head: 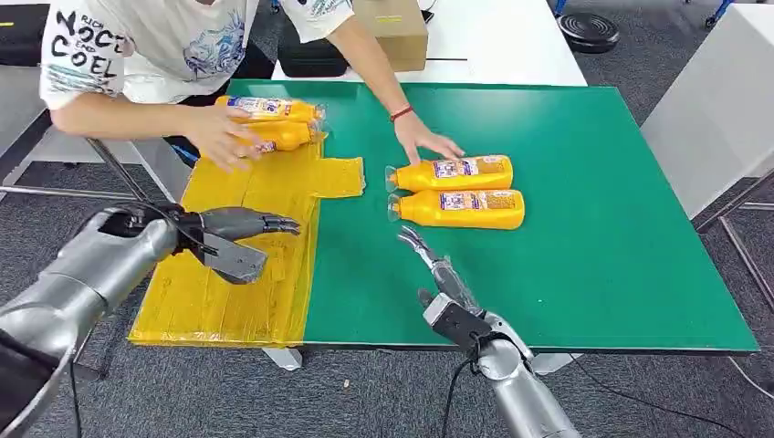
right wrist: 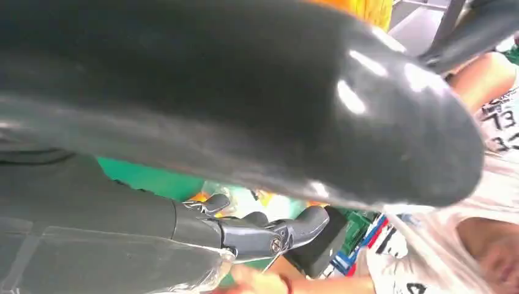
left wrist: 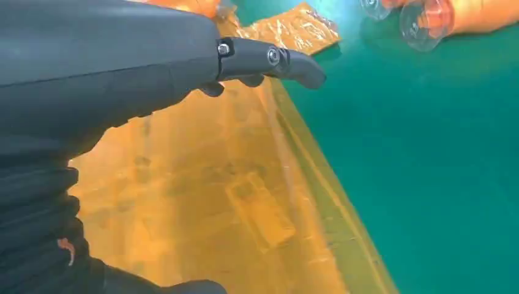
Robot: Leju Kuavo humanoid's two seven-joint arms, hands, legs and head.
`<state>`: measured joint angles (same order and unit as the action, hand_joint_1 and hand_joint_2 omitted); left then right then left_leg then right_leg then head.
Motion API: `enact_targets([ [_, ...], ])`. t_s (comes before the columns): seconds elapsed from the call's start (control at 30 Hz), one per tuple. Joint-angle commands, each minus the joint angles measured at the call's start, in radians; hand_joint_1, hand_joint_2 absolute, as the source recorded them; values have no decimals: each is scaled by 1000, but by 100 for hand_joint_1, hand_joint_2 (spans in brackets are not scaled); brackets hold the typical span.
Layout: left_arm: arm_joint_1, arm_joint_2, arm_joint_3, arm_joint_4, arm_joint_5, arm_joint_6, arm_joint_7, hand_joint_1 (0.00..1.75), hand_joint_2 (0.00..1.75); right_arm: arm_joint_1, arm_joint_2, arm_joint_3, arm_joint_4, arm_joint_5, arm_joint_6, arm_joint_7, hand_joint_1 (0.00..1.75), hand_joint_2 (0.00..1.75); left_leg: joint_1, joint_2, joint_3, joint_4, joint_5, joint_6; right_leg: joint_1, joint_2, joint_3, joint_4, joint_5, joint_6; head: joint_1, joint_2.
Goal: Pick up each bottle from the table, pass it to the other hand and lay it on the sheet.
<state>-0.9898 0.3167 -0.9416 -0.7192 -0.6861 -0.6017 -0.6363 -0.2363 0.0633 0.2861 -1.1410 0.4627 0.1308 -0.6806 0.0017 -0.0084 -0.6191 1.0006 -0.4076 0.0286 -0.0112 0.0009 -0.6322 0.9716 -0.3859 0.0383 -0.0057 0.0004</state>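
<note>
Hovering open-fingered — left hand over sheet — right hand empty

Lab or workshop: green-matted table, grey carpet, white benches.

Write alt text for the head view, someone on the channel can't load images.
Two orange plastic bottles lie side by side on a green table mat, just beyond the robot's open right hand. Its open left hand hovers over a yellow sheet. At the sheet's far end, a person's hand rests on two more orange bottles.
</note>
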Motion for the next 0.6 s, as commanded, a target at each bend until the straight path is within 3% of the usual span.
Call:
enact_targets([
  [0.03, 15, 68, -31, -201, 221, 153, -10, 0, 175, 66, -11, -42, -86, 14, -21, 8, 0, 0, 0, 0, 3, -1, -2, -1, 0, -1, 3, 0, -2, -1, 0, 0],
  [0.07, 55, 19, 3, -177, 218, 223, -8, 0, 175, 78, -13, -48, -110, 33, -30, 21, 0, 0, -1, -2, 6, -2, -2, -1, -1, -2, 6, -1, -3, -1, 0, 0],
  [0.13, 181, -141, 146, -118, 223, 487, 52, 0, 175, 67, -14, -73, -129, 105, -85, 82, 0, 0, -1, -6, 6, -3, -1, 0, -1, -6, 7, -2, -3, 0, 0, 0],
  [0.2, 225, -202, 175, -96, 221, 565, 75, 0, 175, 41, -14, -90, -115, 112, -83, 99, 0, 0, -2, -9, 9, -4, 0, 0, -2, -9, 11, -4, -4, 0, 0, 0],
  [0.3, 334, -297, 345, -105, 270, 689, 128, 0, 175, -29, -7, -113, -35, 216, -144, 173, 0, 0, -4, -3, 4, -2, 0, 1, -4, -3, 5, -3, -1, 0, 0, 0],
  [0.33, 370, -325, 396, -117, 284, 732, 150, 0, 175, -70, -14, -107, 7, 270, -169, 202, 0, 175, -4, -3, 5, -2, -1, 1, -4, -3, 6, -3, -2, 0, 0, 0],
  [0.43, 428, -357, 469, -111, 290, 779, 158, 0, 175, -154, -17, -113, 111, 301, -174, 204, 0, 175, -7, 1, 4, -2, -2, 0, -7, 1, 4, -2, 0, 0, -1, 0],
  [0.47, 435, -358, 482, -101, 301, 780, 147, 0, 175, -155, -23, -112, 120, 304, -179, 202, 0, 175, -8, 6, 8, -2, -4, 0, -7, 6, 7, -3, -1, 0, 0, 0],
  [0.6, 438, -362, 490, -53, 321, 764, 106, 0, 175, -127, -52, -116, 131, 285, -192, 170, 0, 175, -6, 0, 8, -2, -3, 0, -6, -1, 8, -3, -2, 0, 0, 0],
])
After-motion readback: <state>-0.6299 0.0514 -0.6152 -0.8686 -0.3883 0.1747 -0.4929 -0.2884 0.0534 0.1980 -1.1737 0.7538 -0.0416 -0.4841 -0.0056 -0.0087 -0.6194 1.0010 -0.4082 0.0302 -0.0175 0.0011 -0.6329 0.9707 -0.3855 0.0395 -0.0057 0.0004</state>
